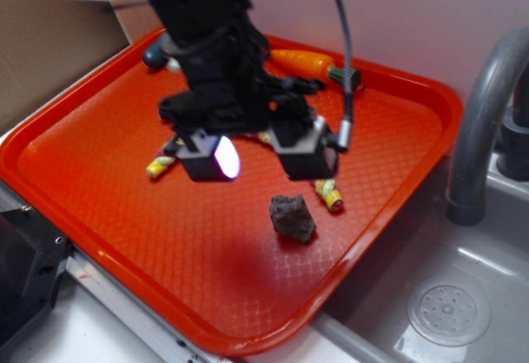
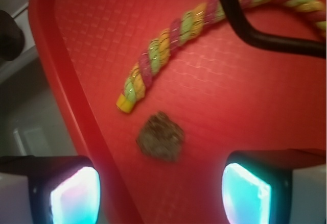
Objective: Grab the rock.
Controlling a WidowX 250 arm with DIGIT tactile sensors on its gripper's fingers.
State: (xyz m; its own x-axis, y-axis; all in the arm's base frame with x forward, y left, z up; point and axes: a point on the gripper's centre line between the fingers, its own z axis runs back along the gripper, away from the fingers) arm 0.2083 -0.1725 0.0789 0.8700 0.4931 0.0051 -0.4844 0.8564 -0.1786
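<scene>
The rock (image 1: 293, 217) is a small rough grey-brown lump lying on the orange tray (image 1: 99, 115), near its front right side. In the wrist view the rock (image 2: 161, 137) sits just ahead of the jaws, between their lines and a little left of centre. My gripper (image 1: 260, 158) hangs open above the tray, up and to the left of the rock, not touching it. Its two glowing pads (image 2: 74, 196) stand wide apart with nothing between them.
A twisted multicoloured rope (image 2: 168, 45) lies on the tray behind the rock, its end (image 1: 331, 196) just beside it. A toy carrot (image 1: 304, 62) rests at the tray's back edge. A grey faucet (image 1: 479, 123) and sink (image 1: 450, 309) stand to the right.
</scene>
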